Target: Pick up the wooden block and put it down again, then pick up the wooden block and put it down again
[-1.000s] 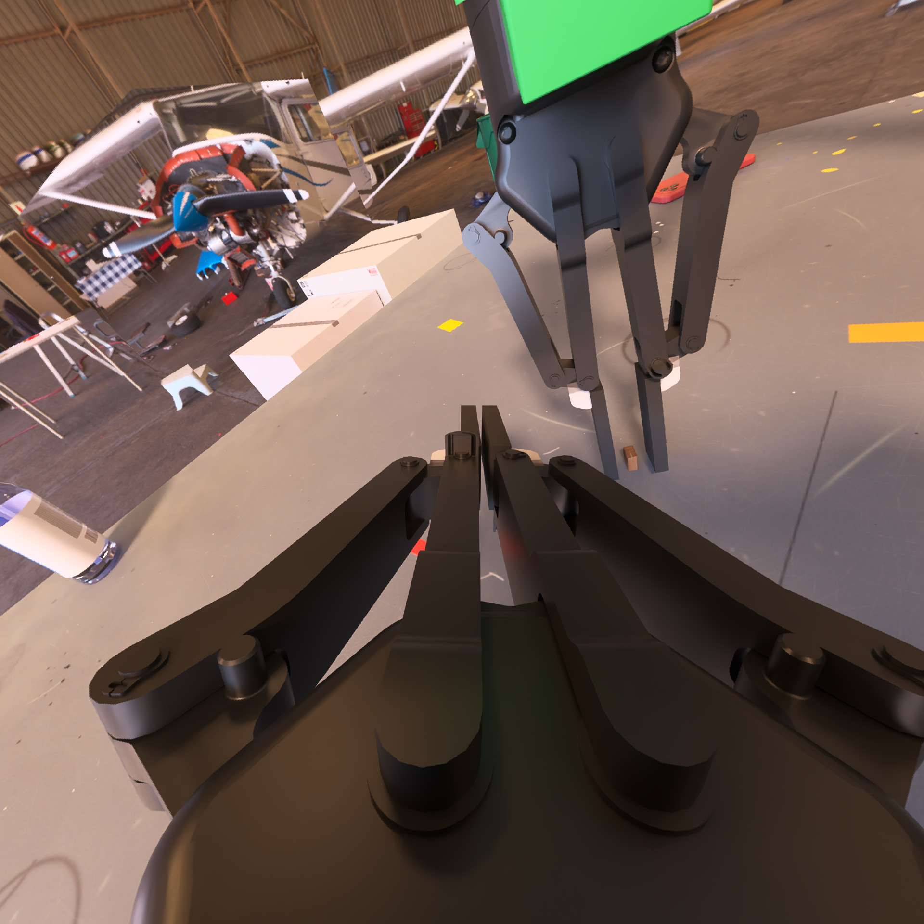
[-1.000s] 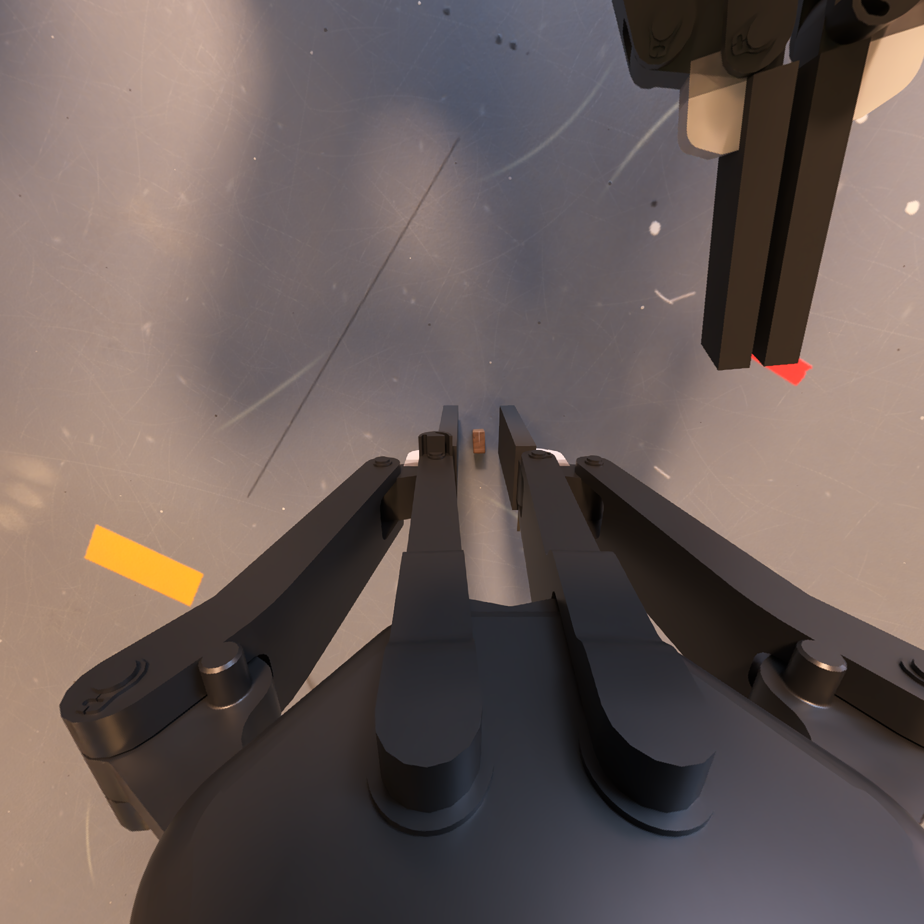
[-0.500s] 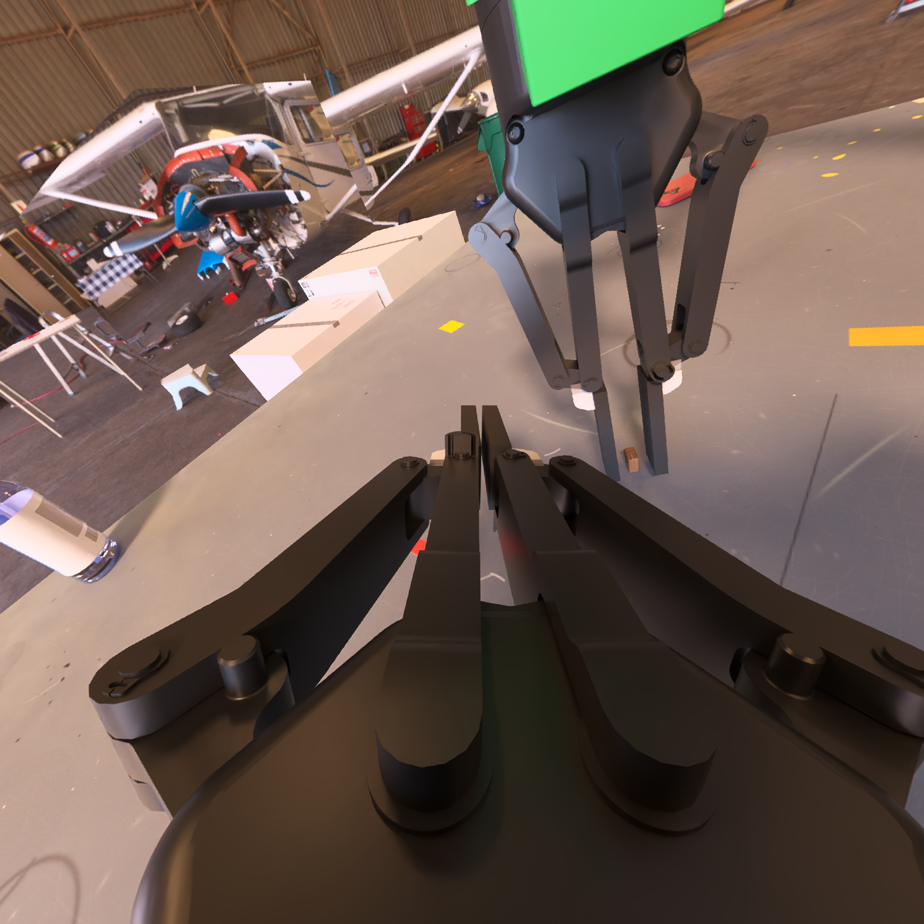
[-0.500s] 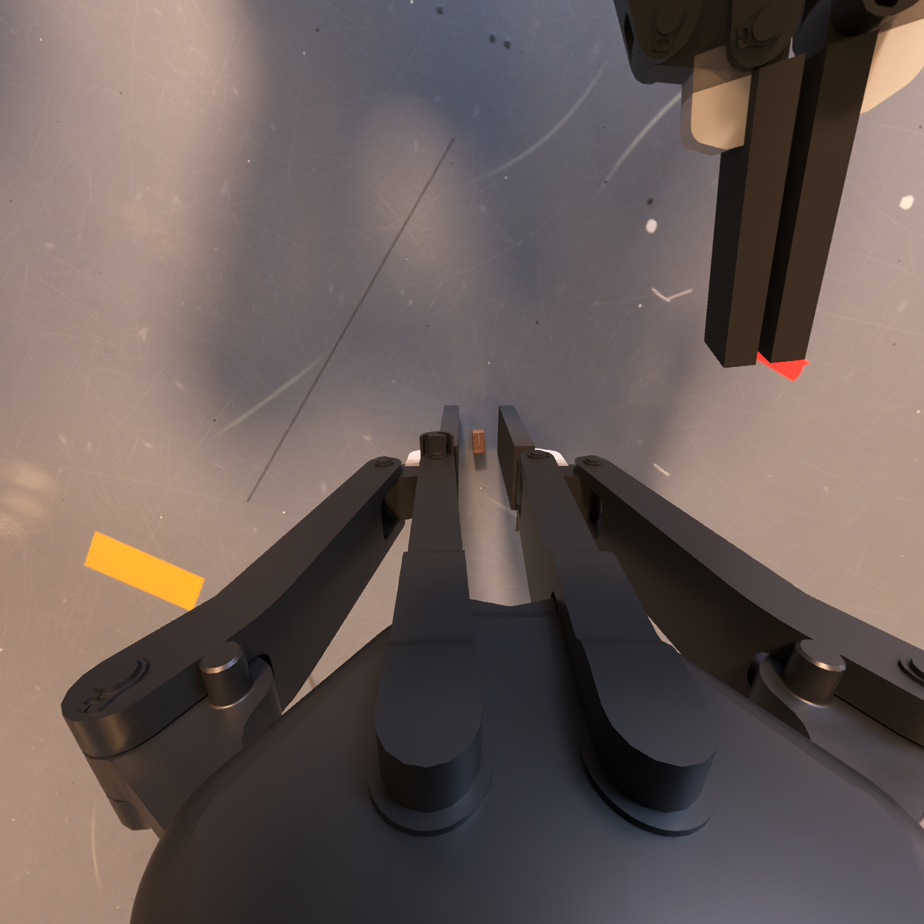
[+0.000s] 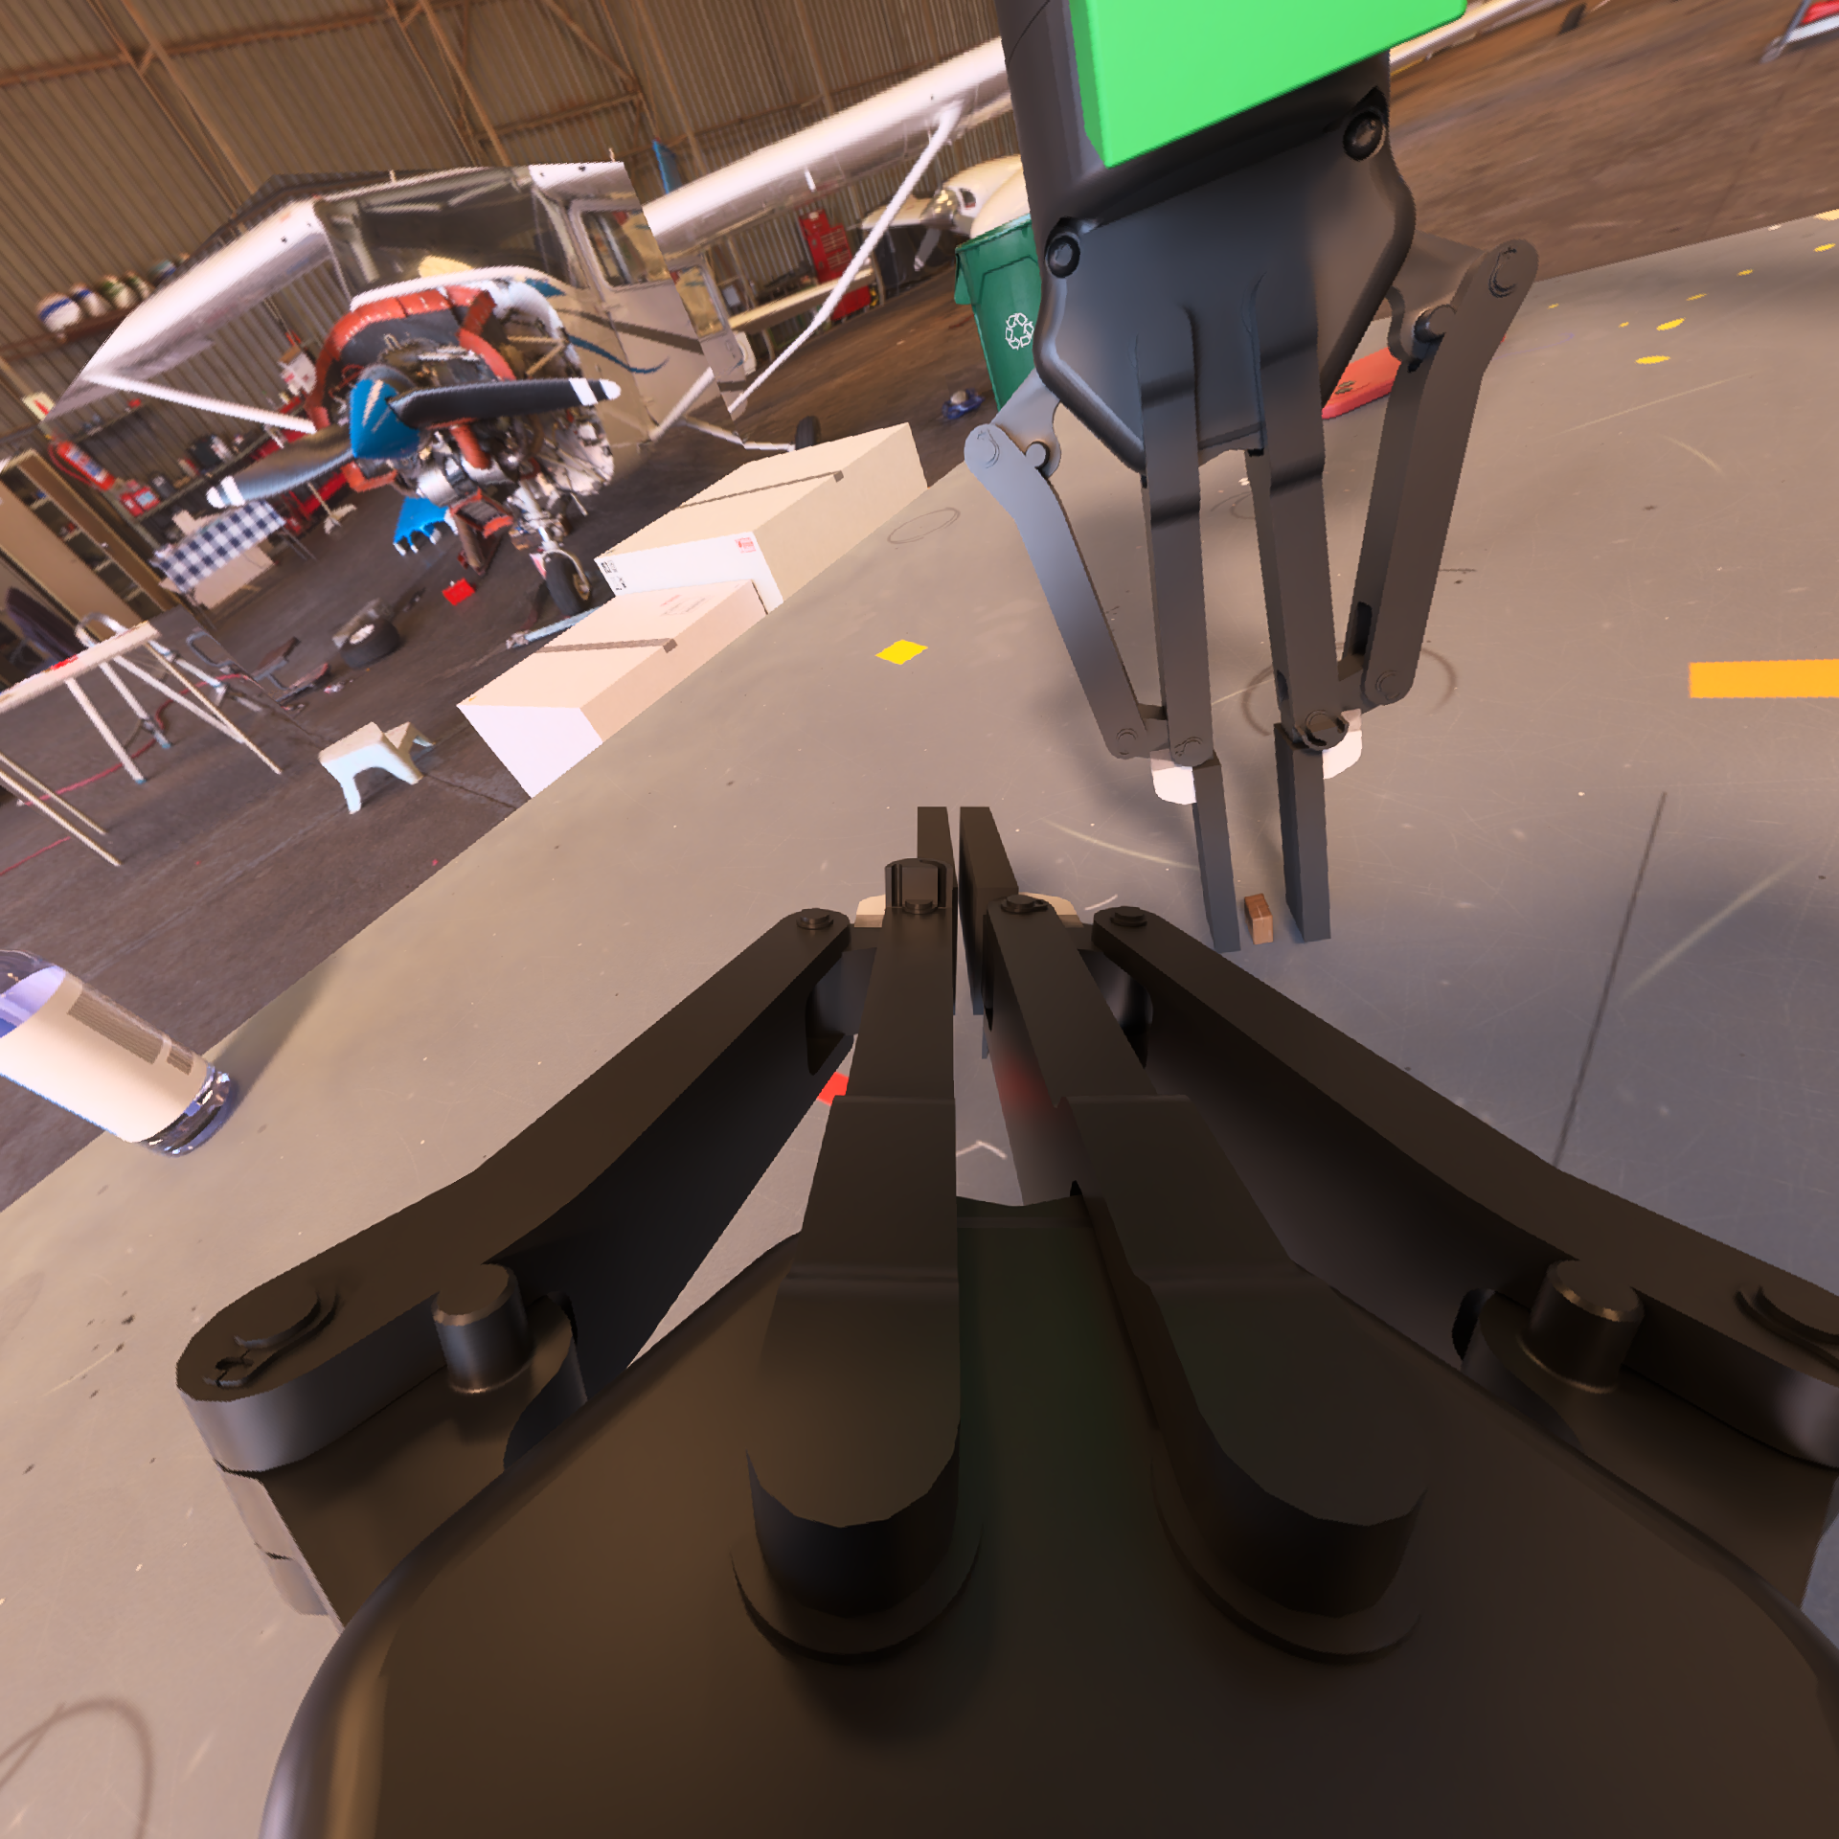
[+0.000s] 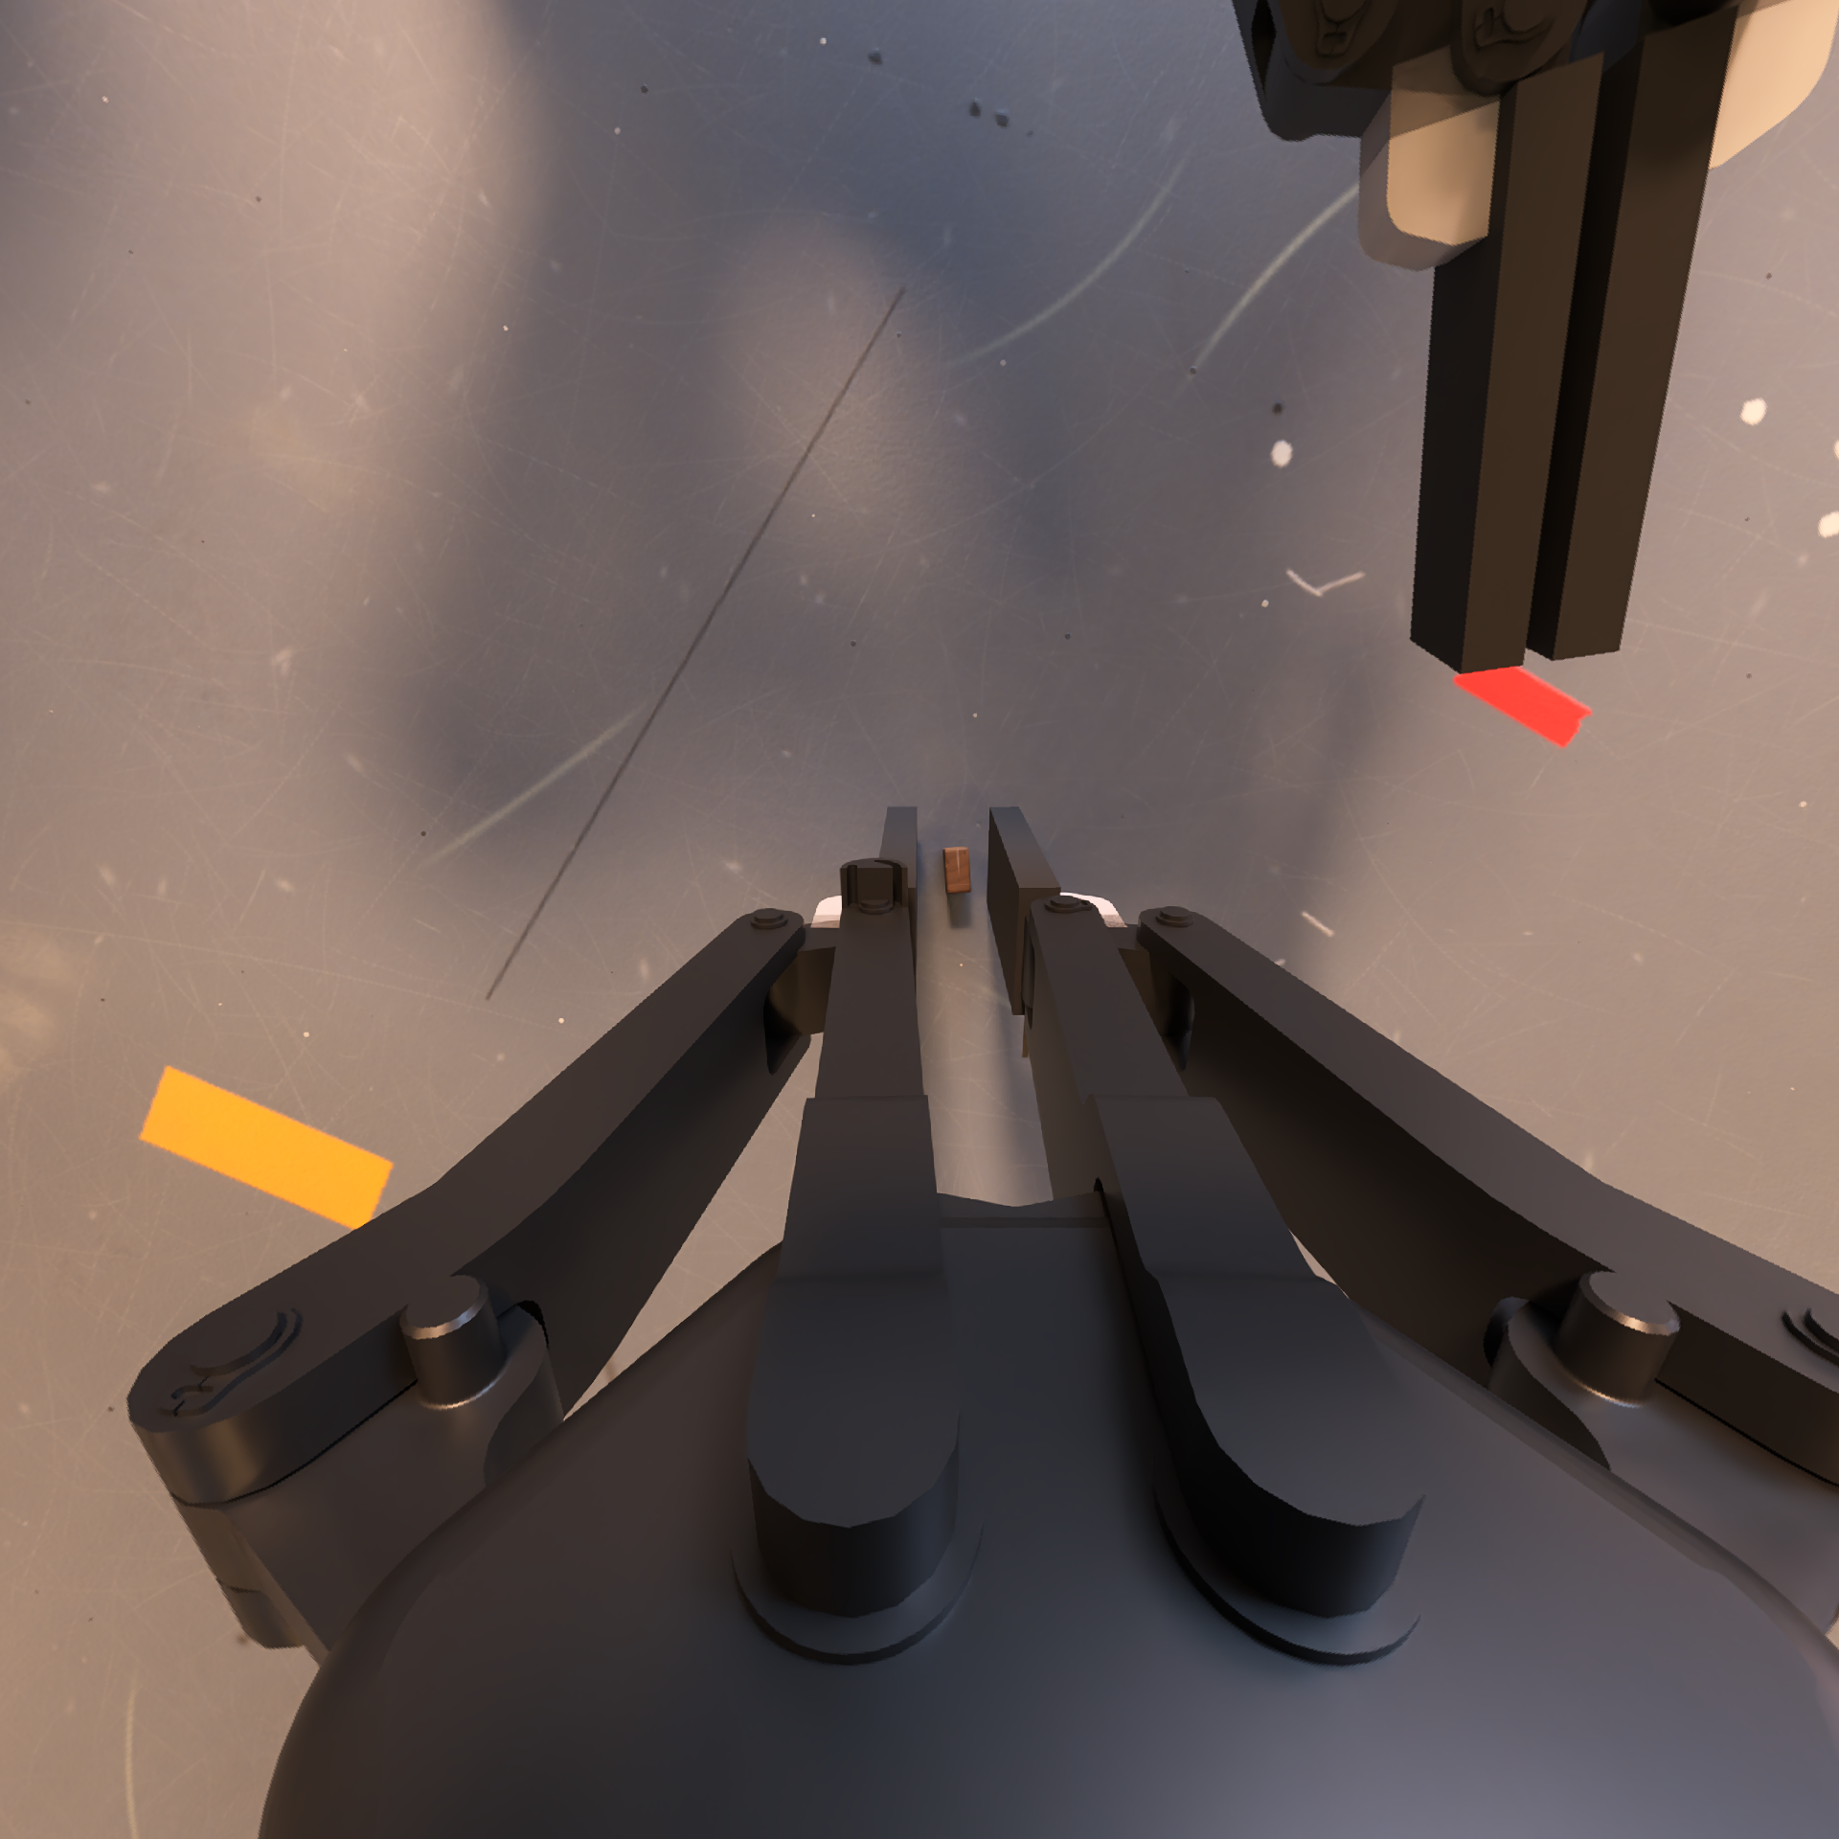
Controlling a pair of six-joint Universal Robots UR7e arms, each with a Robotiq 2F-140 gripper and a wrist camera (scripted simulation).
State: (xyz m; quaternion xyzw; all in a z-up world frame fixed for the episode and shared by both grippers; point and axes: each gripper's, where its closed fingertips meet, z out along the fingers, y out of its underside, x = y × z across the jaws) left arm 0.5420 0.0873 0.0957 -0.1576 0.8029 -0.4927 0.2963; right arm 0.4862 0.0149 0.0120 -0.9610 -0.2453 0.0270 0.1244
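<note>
A small wooden block [image 6: 956,869] stands on the grey table [image 6: 498,498]. My right gripper [image 6: 953,841] points down at it with its fingers a little apart. One finger is on each side of the block, and a thin gap shows on both sides. In the left wrist view the block [image 5: 1259,918] sits between the right gripper's fingertips [image 5: 1216,896], low at the table. My left gripper [image 5: 953,836] is shut and empty. It hangs above the table a short way to the left of the block, and it also shows in the right wrist view [image 6: 1523,647].
A white-labelled bottle [image 5: 100,1065] stands near the table's left edge. Pale boxes [image 5: 617,677] stand beyond that edge. Flat marks lie on the table: an orange strip [image 6: 264,1144], a red patch [image 6: 1523,702] under my left gripper and a yellow square [image 5: 901,652].
The right gripper has shifted slightly over the block. The block has stayed on the table between its fingers. The left gripper has not moved.
</note>
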